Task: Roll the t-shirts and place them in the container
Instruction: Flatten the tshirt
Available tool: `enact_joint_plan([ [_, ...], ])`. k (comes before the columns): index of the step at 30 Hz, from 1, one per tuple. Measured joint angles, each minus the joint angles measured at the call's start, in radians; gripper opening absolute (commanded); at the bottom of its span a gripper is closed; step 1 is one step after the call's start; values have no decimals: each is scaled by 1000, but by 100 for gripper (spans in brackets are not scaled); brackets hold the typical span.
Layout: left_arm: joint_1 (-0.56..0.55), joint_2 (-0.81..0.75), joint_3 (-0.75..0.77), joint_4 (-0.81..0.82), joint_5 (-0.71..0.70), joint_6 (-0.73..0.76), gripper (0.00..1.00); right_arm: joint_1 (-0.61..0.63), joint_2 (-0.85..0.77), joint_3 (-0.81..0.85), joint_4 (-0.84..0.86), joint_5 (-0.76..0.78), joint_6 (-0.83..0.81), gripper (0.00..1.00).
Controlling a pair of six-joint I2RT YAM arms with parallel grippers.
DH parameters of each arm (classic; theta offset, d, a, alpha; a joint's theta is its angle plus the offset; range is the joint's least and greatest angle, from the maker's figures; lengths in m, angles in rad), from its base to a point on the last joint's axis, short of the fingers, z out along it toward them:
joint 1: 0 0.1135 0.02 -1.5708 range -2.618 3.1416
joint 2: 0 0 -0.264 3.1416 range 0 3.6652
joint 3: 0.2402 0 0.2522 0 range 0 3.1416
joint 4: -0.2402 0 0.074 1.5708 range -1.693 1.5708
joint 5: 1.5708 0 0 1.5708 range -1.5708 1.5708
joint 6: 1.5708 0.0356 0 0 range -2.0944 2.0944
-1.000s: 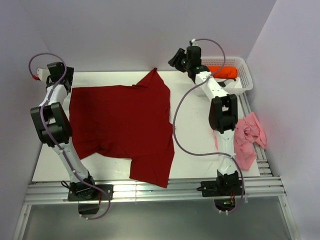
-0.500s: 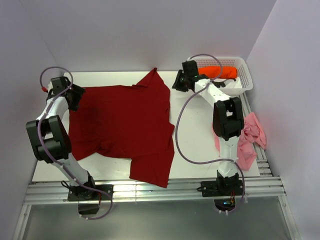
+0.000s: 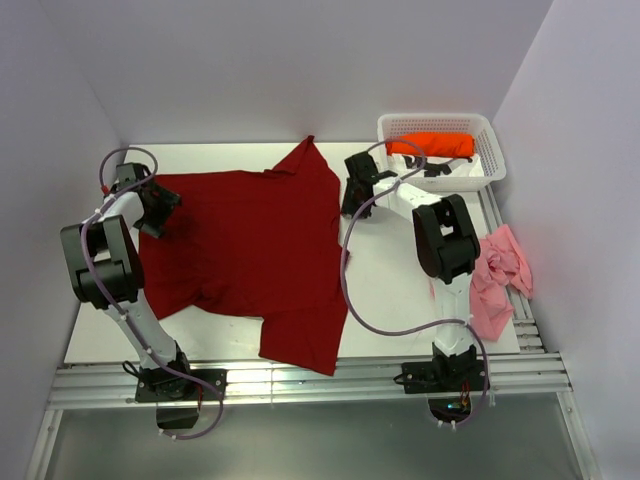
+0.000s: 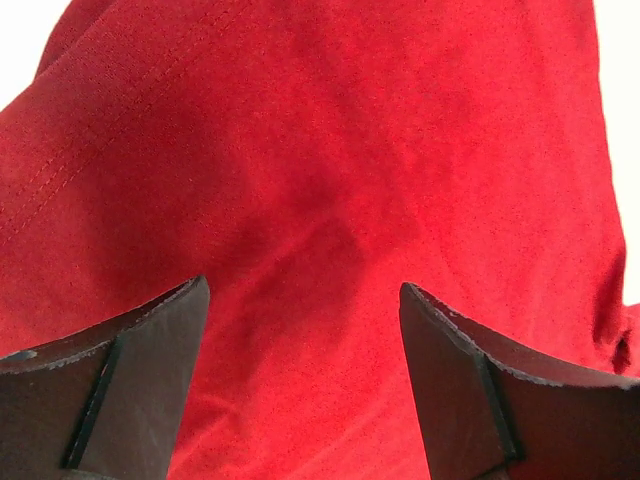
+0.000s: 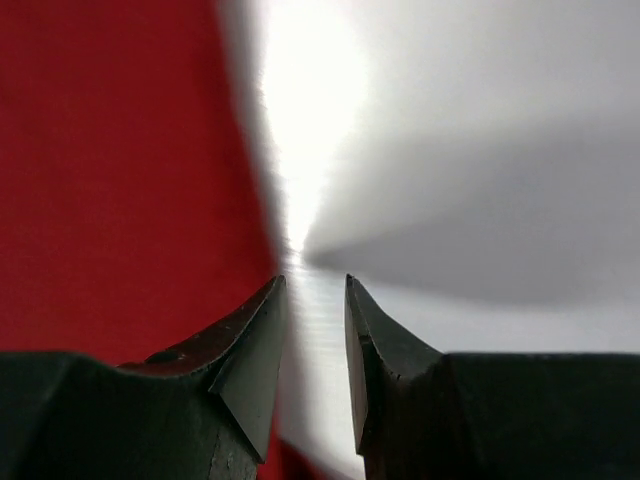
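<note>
Where the left pincer (image 4: pixel 302 288) hangs: over the hem end of the dark red shirt (image 3: pixel 250 250), with red cloth below both fingers; contact cannot be told.
Left pincer state: fingers wide apart, nothing between them.
Right pincer (image 5: pixel 314 280) state: fingers narrowly apart, nothing gripped.
Right pincer position: at the dark red shirt's opposite side edge, one finger over red cloth, the other over bare table (image 3: pixel 390 270).
Dark red shirt: spread flat on the table, spanning from the left pincer to the right pincer.
Pink shirt (image 3: pixel 495 280): crumpled, well apart from the right pincer, on its outer side, toward the arm base.
Orange-red shirt (image 3: pixel 432 145): in the basket (image 3: pixel 492 135), near the right pincer, beyond it on the outer side.
</note>
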Motion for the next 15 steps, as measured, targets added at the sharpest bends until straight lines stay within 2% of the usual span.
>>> enact_joint_plan([
  [7, 0, 51, 3, -1, -7, 3, 82, 9, -114, -178, 22, 48, 32, 40],
  [15, 11, 63, 20, -2, -11, 20, 82, 44, -236, -375, 66, 29, 45, 42],
])
